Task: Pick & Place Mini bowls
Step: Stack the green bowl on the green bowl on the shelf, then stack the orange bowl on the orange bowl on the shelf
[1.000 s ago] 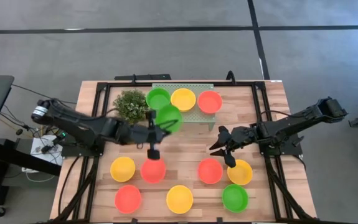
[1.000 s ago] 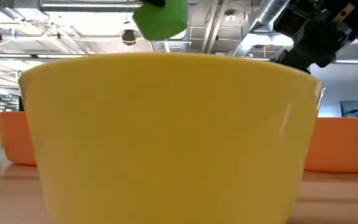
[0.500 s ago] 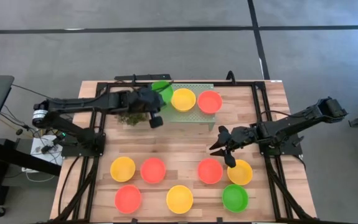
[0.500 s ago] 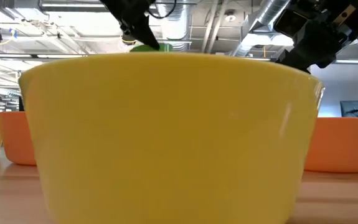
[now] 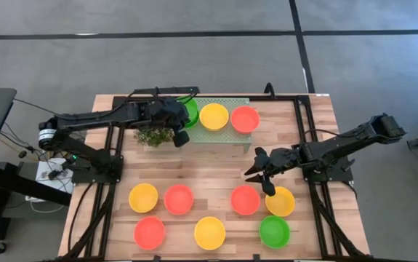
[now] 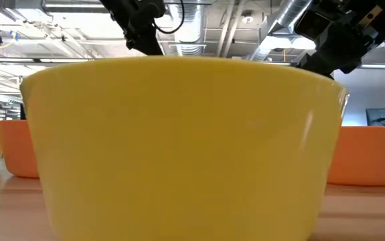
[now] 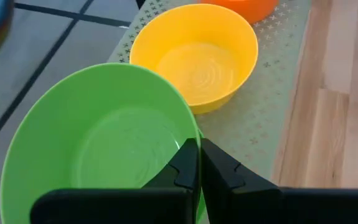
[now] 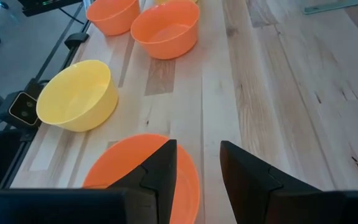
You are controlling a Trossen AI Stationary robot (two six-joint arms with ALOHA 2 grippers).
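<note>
My left gripper (image 5: 185, 120) (image 7: 199, 146) reaches over the left end of the pale green tray (image 5: 203, 135) at the far side and is shut on a green mini bowl (image 5: 190, 109) (image 7: 104, 149). Beside it, a yellow bowl (image 5: 214, 116) (image 7: 197, 59) and a red-orange bowl (image 5: 245, 118) rest on the tray. My right gripper (image 5: 256, 169) (image 8: 197, 146) hangs open above the table's right half, just beyond a red-orange bowl (image 5: 245, 199) (image 8: 135, 168), touching nothing. My left gripper pinches the green bowl's rim (image 7: 194, 134) on the side nearest the wrist, one finger inside the bowl and one outside. The fingers slant down from the table's left. The bowl tilts slightly over the tray's left end; what its base rests on is hidden.
A bushy plant (image 5: 150, 136) stands under the left arm beside the tray. Several more bowls sit in two rows near the front edge, among them yellow (image 5: 143, 197), red-orange (image 5: 179, 199), yellow (image 5: 281, 201) and green (image 5: 274, 231). A yellow bowl (image 6: 179, 147) fills the low view.
My left gripper has carried the green bowl from above the table's middle toward the far edge and lowered it onto the tray's left end, where another green bowl stood. It has stayed shut on the rim. The right arm has kept still.
</note>
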